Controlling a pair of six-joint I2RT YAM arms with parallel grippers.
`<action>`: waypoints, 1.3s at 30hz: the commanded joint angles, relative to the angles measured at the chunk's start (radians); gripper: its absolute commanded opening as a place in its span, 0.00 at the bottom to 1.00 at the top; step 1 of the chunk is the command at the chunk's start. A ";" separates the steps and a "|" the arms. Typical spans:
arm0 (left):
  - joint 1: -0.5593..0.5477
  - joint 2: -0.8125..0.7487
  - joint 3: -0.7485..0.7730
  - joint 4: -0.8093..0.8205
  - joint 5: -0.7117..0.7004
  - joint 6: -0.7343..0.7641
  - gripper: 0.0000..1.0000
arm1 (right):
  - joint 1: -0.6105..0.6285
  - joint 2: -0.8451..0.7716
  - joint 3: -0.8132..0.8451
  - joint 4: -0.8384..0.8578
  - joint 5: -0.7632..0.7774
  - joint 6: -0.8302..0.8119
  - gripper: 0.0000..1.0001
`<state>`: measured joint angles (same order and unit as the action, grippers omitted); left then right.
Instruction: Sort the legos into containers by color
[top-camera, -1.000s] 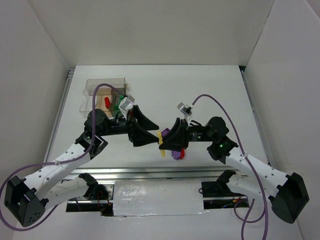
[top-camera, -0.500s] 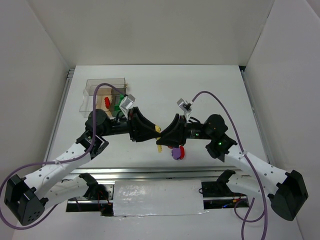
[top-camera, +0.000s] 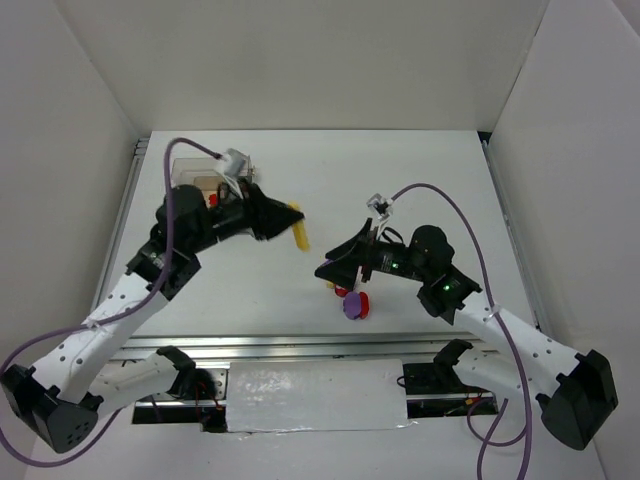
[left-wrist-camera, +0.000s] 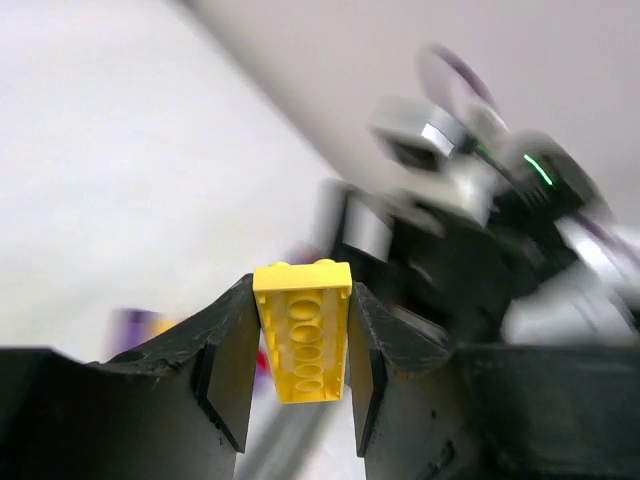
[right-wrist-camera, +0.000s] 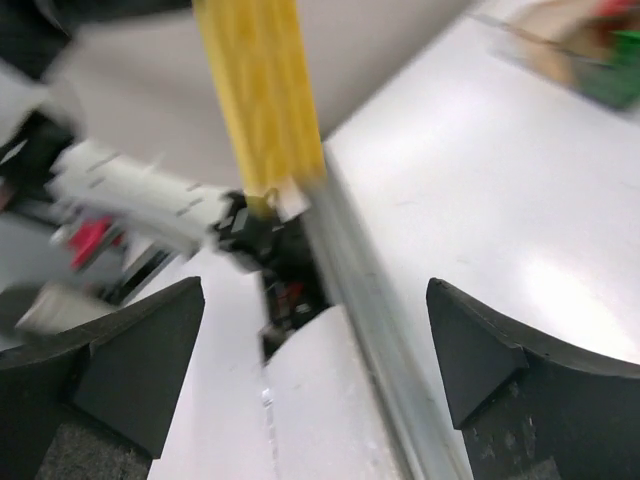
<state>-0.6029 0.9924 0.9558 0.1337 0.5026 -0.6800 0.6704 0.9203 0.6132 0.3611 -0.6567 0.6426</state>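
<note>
The white worktop (top-camera: 420, 180) carries the clear box (top-camera: 190, 172) close to its far-left corner; the left arm crosses over the box's near side. In the right wrist view, the box shows green pieces (right-wrist-camera: 612, 82) in one compartment.

The left gripper (top-camera: 288, 213) is raised over the worktop left of centre. Its fingers are clamped on one end of the yellow bar (left-wrist-camera: 302, 330). The rest of the bar projects beyond the fingertips, with its long axis running roughly from the far edge toward the near edge.

From the bar, the box lies toward the left edge and slightly toward the far edge, behind the gripper's wrist. The left arm is the nearer arm to the box. Judgement: the delivery requires this arm to swing back toward the far-left corner and align the bar with the length of a compartment.

The right gripper (top-camera: 330, 272) is near the middle of the worktop, its fingers spread wide and holding nothing. A purple disc (top-camera: 351, 308) and a red piece (top-camera: 363, 299) lie just beside it, toward the near edge.
</note>
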 joint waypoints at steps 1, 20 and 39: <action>0.165 0.009 0.170 -0.415 -0.472 0.111 0.00 | -0.046 -0.072 -0.010 -0.232 0.245 -0.084 1.00; 0.650 0.830 0.724 -0.574 -1.132 0.186 0.00 | -0.065 -0.163 -0.092 -0.283 0.279 -0.069 1.00; 0.658 0.925 0.719 -0.568 -1.179 0.171 1.00 | -0.065 -0.132 0.008 -0.347 0.270 -0.113 1.00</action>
<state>0.0536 1.9327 1.6386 -0.4206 -0.6228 -0.4789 0.6079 0.7898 0.5781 0.0250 -0.3996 0.5518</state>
